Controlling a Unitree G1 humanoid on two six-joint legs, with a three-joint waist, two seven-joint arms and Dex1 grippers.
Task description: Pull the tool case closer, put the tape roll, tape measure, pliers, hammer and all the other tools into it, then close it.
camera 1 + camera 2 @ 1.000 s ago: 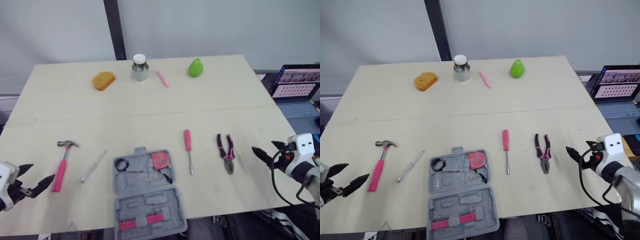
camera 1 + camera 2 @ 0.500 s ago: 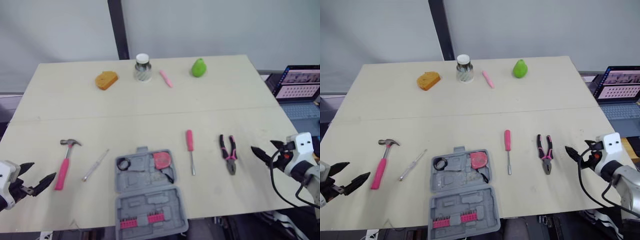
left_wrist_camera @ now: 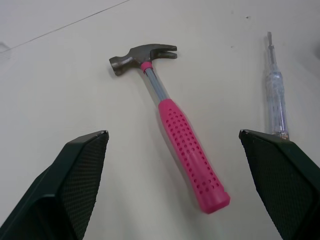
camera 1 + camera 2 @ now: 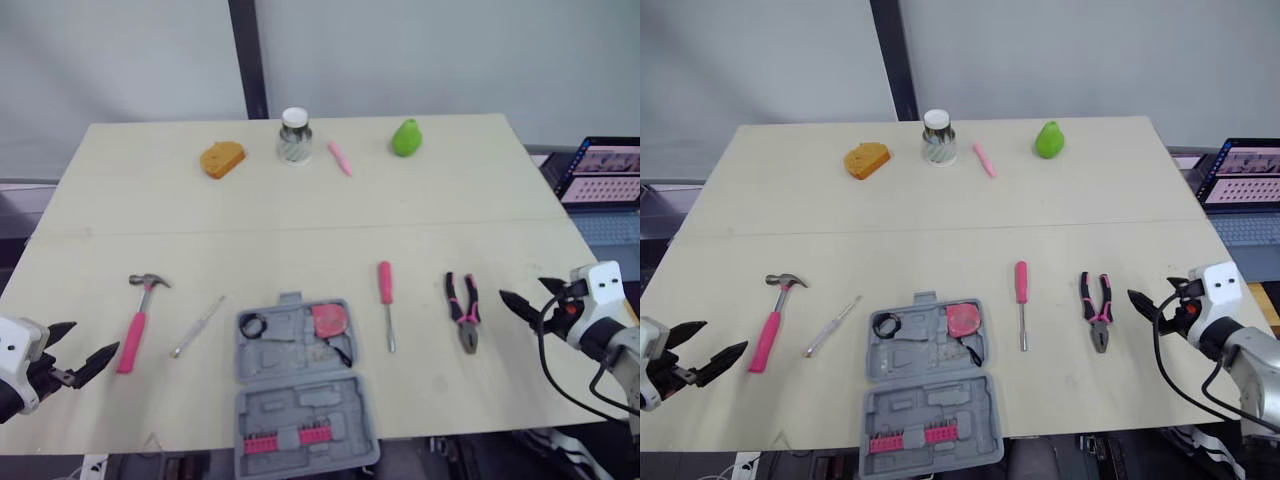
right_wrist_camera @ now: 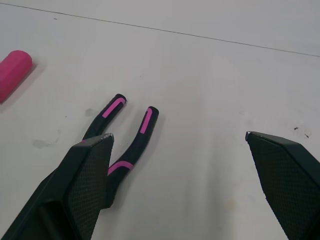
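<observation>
The grey tool case point(image 4: 300, 385) lies open at the table's front edge, with a black tape roll point(image 4: 249, 325) and a pink tape measure point(image 4: 326, 320) in its far half. A pink-handled hammer point(image 4: 138, 322) and a clear-handled screwdriver point(image 4: 197, 326) lie left of the case. To its right are a pink screwdriver point(image 4: 386, 300) and pink-and-black pliers point(image 4: 463, 310). My left gripper point(image 4: 88, 340) is open just in front and to the left of the hammer point(image 3: 187, 150). My right gripper point(image 4: 523, 291) is open right of the pliers point(image 5: 127, 135), holding nothing.
Along the far edge sit an orange sponge-like piece point(image 4: 222, 158), a lidded jar point(image 4: 294, 135), a pink marker point(image 4: 341, 158) and a green pear point(image 4: 406, 137). A laptop point(image 4: 600, 175) stands beyond the table's right edge. Bare tabletop point(image 4: 300, 230) spans the middle.
The head camera has shifted a little, so the whole scene sits slightly to the right. No tool has moved. Both grippers stay open in about the same places.
</observation>
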